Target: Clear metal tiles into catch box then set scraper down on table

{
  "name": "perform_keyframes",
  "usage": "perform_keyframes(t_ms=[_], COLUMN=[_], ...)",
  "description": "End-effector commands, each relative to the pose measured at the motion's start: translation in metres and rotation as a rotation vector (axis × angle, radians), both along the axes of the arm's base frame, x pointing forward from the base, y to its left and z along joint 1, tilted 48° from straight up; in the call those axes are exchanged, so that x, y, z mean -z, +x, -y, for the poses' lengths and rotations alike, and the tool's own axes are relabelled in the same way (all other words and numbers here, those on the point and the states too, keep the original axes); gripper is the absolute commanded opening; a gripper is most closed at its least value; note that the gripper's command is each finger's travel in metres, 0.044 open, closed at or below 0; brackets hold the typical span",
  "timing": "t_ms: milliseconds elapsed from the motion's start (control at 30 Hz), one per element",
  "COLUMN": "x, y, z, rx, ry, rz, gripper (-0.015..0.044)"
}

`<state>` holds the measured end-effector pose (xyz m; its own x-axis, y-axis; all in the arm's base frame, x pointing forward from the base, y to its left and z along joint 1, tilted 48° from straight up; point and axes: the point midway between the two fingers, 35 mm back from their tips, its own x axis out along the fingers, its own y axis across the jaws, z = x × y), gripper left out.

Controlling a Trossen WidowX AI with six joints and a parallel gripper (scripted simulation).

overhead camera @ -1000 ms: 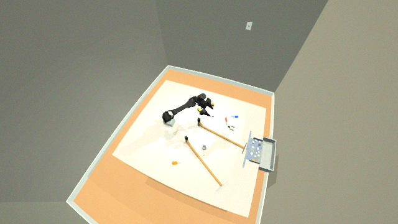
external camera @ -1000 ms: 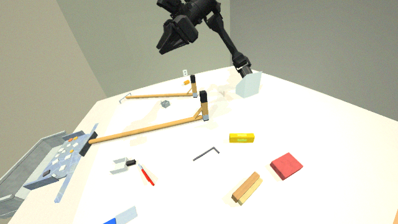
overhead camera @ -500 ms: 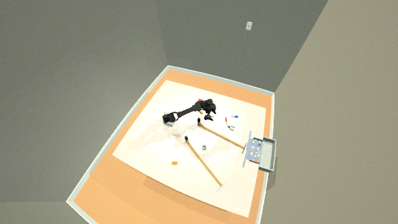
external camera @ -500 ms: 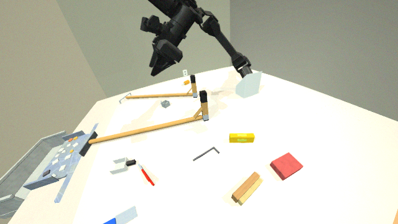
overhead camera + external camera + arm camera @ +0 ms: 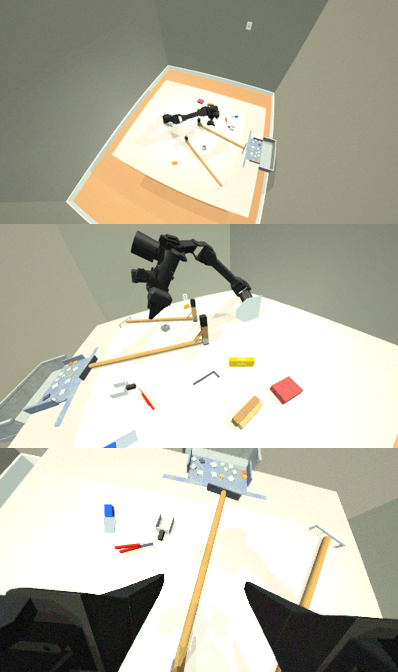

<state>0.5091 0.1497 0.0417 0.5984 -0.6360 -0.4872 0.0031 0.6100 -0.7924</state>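
The long scraper (image 5: 221, 135) (image 5: 140, 354) (image 5: 209, 548) lies on the table, its dark blade (image 5: 87, 368) (image 5: 222, 491) at the near edge of the steel bench plate (image 5: 247, 155) (image 5: 73, 386) (image 5: 175, 477). Its black-capped handle (image 5: 203, 328) stands upright at the other end. Several small metal tiles (image 5: 256, 150) (image 5: 62, 391) (image 5: 220, 468), mostly white, lie on the plate. The catch box (image 5: 270, 152) (image 5: 28, 379) (image 5: 252, 453) adjoins the plate's far end. My gripper (image 5: 211, 122) (image 5: 153, 313) (image 5: 205, 581) is open and empty, hanging above the scraper's shaft near the handle end.
A second long tool (image 5: 203, 162) (image 5: 158, 319) (image 5: 315, 573) with a wire head lies beside the scraper. A yellow level (image 5: 242, 361), red block (image 5: 286, 389), wooden block (image 5: 247, 411), hex key (image 5: 205, 377), red-handled tool (image 5: 146, 399) (image 5: 131, 546) and grey bracket (image 5: 119, 389) (image 5: 164, 524) lie scattered.
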Motion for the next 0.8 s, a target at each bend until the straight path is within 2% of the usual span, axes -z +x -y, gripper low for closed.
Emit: perform_keyframes(t_ms=[0,767], x=[0.009,0.048], y=[0.008,0.024], z=[0.016,0.113], rx=[0.042,0.287], ry=[0.017,0.082], rz=[-0.031,-0.191], gripper=[0.044,0.044])
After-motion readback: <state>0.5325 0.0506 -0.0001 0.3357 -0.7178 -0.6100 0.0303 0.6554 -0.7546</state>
